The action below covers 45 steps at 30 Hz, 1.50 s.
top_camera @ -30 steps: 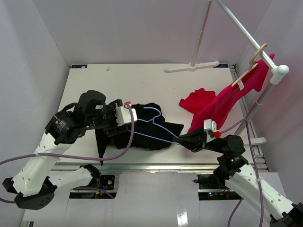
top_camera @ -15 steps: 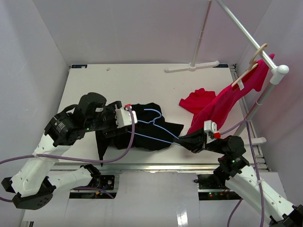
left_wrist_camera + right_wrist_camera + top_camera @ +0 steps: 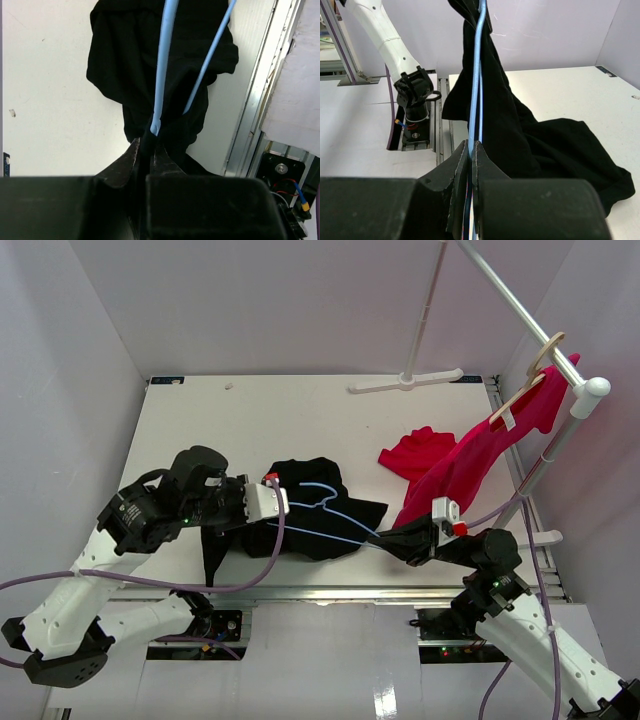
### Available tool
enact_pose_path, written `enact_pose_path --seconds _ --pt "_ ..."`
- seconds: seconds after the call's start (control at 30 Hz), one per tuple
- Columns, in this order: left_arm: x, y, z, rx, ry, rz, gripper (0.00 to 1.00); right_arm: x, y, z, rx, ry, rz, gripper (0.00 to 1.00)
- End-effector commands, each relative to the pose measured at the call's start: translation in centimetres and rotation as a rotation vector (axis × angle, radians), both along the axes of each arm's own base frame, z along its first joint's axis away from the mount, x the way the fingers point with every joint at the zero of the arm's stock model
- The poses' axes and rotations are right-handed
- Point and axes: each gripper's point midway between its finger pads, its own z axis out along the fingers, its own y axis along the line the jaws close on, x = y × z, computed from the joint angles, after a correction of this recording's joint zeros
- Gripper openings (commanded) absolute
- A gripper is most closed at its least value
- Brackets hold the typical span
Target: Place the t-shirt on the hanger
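Note:
The black t-shirt lies bunched at the middle of the table, and a fold of it hangs down under my left arm. The light-blue wire hanger runs across it. My left gripper is at the hanger's left end. In the left wrist view that gripper is shut on black t-shirt cloth, and the hanger wire comes out just above the tips. My right gripper holds the hanger's right corner. In the right wrist view it is shut on the hanger, with the t-shirt draped beside it.
A red shirt hangs from a wooden hanger on the white rack pole at the right, reaching down to the table by my right arm. The rack's foot lies at the back. The metal rail edges the table front.
My left gripper has moved slightly toward the near edge and closed from open onto the black cloth at the hanger's left end. The right gripper has stayed shut on the hanger.

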Motion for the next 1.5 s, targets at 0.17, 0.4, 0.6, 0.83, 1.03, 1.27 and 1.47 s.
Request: enact_pose_path --seconds 0.17,0.4,0.6,0.83,1.03,1.27,1.47 --pt "-4.9 -6.2 8.0 -0.346 0.022 -0.374 0.13 -2.7 -1.1 5.5 0.095 -0.168 0.061 0.08" --pt "-5.8 -8.2 8.6 -0.428 0.064 -0.469 0.23 -2.0 -0.5 5.5 0.072 -0.138 0.074 0.08" --pt "-6.4 -9.0 7.6 -0.443 0.127 -0.511 0.26 -1.7 0.0 6.2 0.073 -0.131 0.087 0.08" --pt "-7.2 -8.9 6.9 -0.445 0.151 -0.541 0.27 -1.0 0.6 6.5 0.084 -0.110 0.094 0.08" --pt "-7.1 -8.6 6.1 -0.438 0.145 -0.523 0.29 -0.8 0.9 6.7 0.096 -0.094 0.106 0.08" --pt "-4.3 -7.7 9.1 -0.458 0.064 -0.315 0.67 -1.8 0.1 6.3 0.108 -0.120 0.101 0.08" --pt "-4.9 -5.2 11.0 -0.458 0.021 -0.228 0.76 -2.0 -0.6 5.5 0.144 -0.131 0.064 0.08"
